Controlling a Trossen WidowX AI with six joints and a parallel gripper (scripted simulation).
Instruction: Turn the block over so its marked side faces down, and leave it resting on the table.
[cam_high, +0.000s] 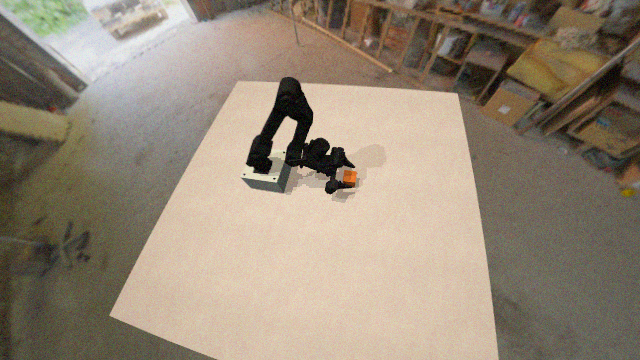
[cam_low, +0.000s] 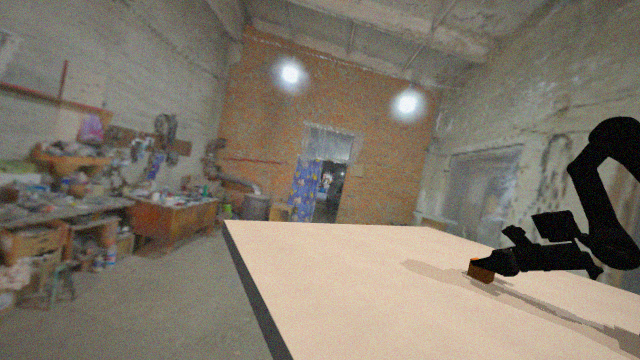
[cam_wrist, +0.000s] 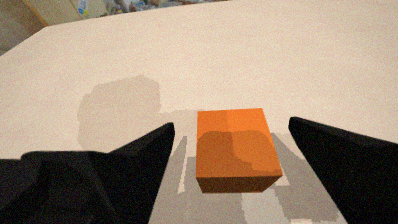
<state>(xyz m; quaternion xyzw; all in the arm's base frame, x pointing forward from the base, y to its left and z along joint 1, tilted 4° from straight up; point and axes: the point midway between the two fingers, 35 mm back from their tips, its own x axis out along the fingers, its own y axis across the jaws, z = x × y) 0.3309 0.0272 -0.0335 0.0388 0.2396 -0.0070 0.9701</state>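
The orange block (cam_high: 350, 179) (cam_low: 482, 273) (cam_wrist: 235, 145) appears to rest on the table (cam_high: 350, 275) (cam_low: 325, 280) (cam_wrist: 260, 60). The wrist view shows its plain orange upper face, partly in shadow, and a darker near side. No marking is visible on the faces in view; its underside is hidden. My gripper (cam_high: 353, 176) (cam_wrist: 230, 125) is open, with one finger on each side of the block. In the wrist view there is a gap between each finger and the block. In the exterior view the gripper is low and nearly level, and covers part of the block.
The arm's pale base box (cam_high: 265, 181) stands on the table behind the gripper. Shadows of the arm fall around the block. The table's far edge shows at the top of the wrist view. Shelves and benches stand beyond the table.
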